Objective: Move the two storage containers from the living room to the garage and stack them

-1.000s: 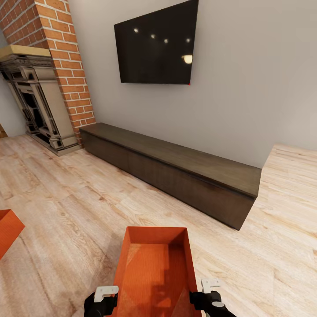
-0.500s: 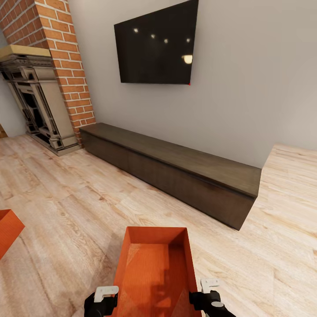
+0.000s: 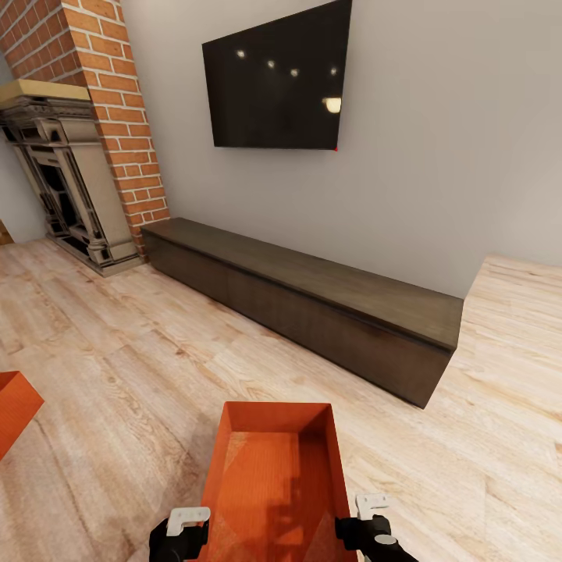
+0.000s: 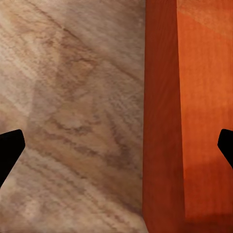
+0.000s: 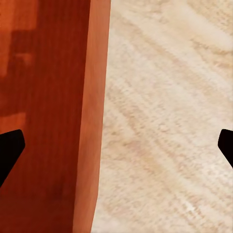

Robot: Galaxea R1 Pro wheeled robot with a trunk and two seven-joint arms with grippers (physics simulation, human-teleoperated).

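You have one storage container [image 3: 273, 476] directly in front of you, low in the head view, between your two hands. It is an orange-red plastic tub, rectangular and without a lid, its walls lean outward, and the inside has very fine ribs. It sits over the light wood-plank floor [image 3: 117, 367]; whether it touches the planks or is lifted a little, the pictures do not tell.

Your left hand [image 3: 183, 524] is at the left long wall of this tub. In the left wrist view the two dark fingertips [image 4: 9, 148] stand wide apart, one over the wood and one over the orange inside, so the hand is open and straddles the wall without pressing it. Your right hand [image 3: 368, 515] is at the right long wall in the same way: in the right wrist view one fingertip [image 5: 9, 145] is over the ribbed inside and the other over the pale planks, also open, nothing is gripped.

The second storage container [image 3: 12, 406] lies on the wood floor at the left edge of the head view, and only one orange corner is visible.

Ahead of you, a long low cabinet [image 3: 312, 300] of dark-brown wood, with a flat top, stands along the plain grey wall. Above it hangs a black glossy TV [image 3: 277, 78]. At the left rises a red-brick chimney [image 3: 109, 94] with an ornate carved fireplace [image 3: 58, 179].
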